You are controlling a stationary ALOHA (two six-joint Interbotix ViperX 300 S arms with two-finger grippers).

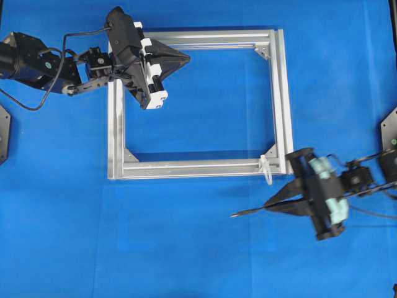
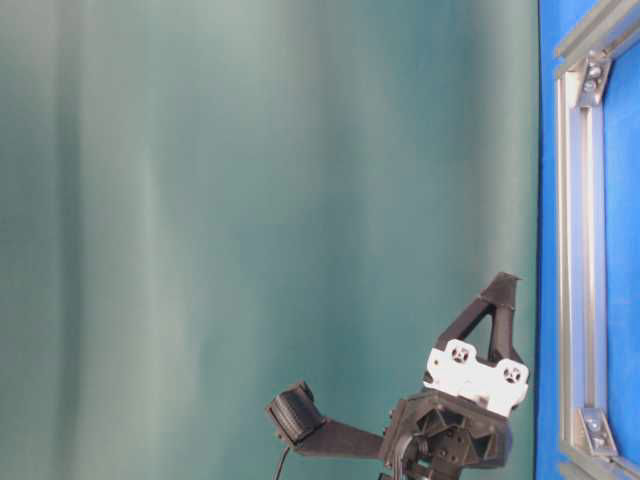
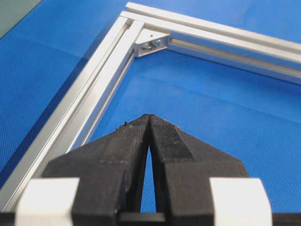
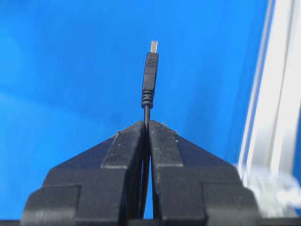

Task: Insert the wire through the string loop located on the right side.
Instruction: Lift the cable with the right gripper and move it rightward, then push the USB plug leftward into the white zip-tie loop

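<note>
My right gripper (image 1: 268, 204) is shut on the wire (image 4: 149, 77), whose dark plug tip sticks out past the fingertips toward the left of the table (image 1: 239, 214). In the right wrist view the gripper (image 4: 147, 123) pinches the thin cable just behind the plug. The whitish string loop (image 1: 267, 169) hangs on the aluminium frame's (image 1: 186, 169) near bar at its right corner, just above and beside my right gripper. It shows blurred at the lower right of the right wrist view (image 4: 268, 181). My left gripper (image 1: 188, 58) is shut and empty over the frame's far left corner, fingertips together (image 3: 149, 117).
The square aluminium frame lies flat on the blue mat, with silver corner brackets (image 1: 263, 51) inside each corner. Black fixtures sit at the table's left edge (image 1: 3, 130) and right edge (image 1: 389, 127). A green backdrop (image 2: 260, 200) fills the table-level view.
</note>
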